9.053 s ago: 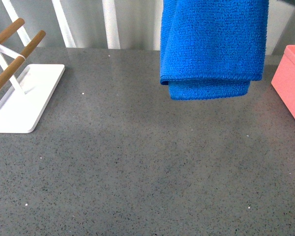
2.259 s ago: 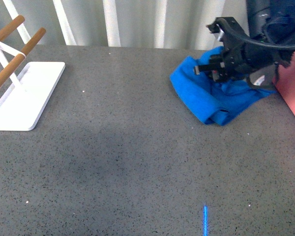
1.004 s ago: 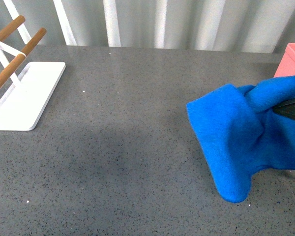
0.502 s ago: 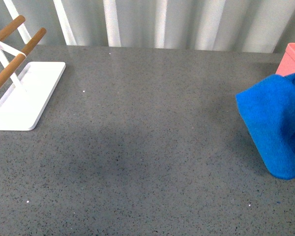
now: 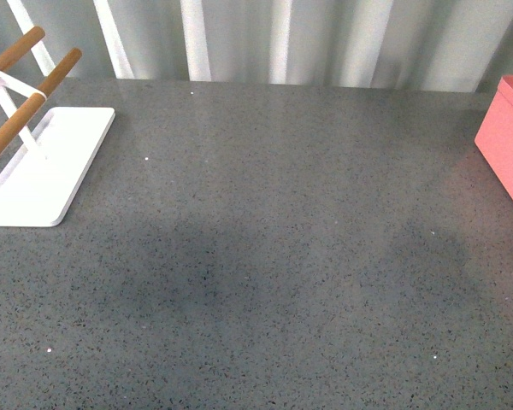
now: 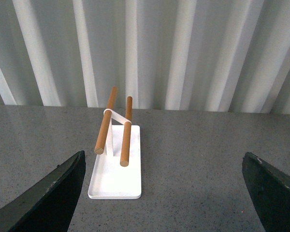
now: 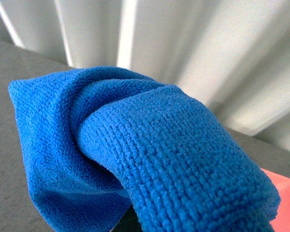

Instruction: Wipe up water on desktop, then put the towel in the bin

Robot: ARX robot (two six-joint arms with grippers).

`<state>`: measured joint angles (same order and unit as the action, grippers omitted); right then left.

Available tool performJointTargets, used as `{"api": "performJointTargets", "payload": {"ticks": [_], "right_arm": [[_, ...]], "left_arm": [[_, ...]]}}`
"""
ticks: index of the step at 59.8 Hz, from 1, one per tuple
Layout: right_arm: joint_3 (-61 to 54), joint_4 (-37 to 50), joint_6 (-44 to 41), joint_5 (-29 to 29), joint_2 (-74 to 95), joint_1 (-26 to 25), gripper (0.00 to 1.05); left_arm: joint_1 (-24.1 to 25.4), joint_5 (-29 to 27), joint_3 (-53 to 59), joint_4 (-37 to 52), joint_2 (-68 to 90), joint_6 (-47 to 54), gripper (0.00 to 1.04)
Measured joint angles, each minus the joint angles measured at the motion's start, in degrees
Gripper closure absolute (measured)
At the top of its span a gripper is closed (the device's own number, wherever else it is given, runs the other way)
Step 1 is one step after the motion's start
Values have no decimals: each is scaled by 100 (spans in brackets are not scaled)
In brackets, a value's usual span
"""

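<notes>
Left gripper spread wide – right gripper clamped on the towel, aloft near the bin.

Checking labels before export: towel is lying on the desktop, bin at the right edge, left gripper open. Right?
No. The towel isn't on the desktop: the front view shows that surface without it, and the right wrist view shows it bunched up, lifted, near the bin. Left gripper open, bin at right: correct.
</notes>
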<state>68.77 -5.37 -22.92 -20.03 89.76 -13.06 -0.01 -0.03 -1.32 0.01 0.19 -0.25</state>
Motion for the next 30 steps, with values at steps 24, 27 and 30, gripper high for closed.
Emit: {"api": "performJointTargets", "payload": {"ticks": [24, 27, 30], "right_arm": [[-619, -219, -214, -621, -483, -1554, 101], [-789, -197, -256, -693, -549, -1725, 101], [-984, -160, -304, -728, -555, -1930, 101]], "left_arm": [[0, 0, 0, 0, 0, 0, 7], [0, 0, 0, 0, 0, 0, 7], [0, 0, 0, 0, 0, 0, 7]]}}
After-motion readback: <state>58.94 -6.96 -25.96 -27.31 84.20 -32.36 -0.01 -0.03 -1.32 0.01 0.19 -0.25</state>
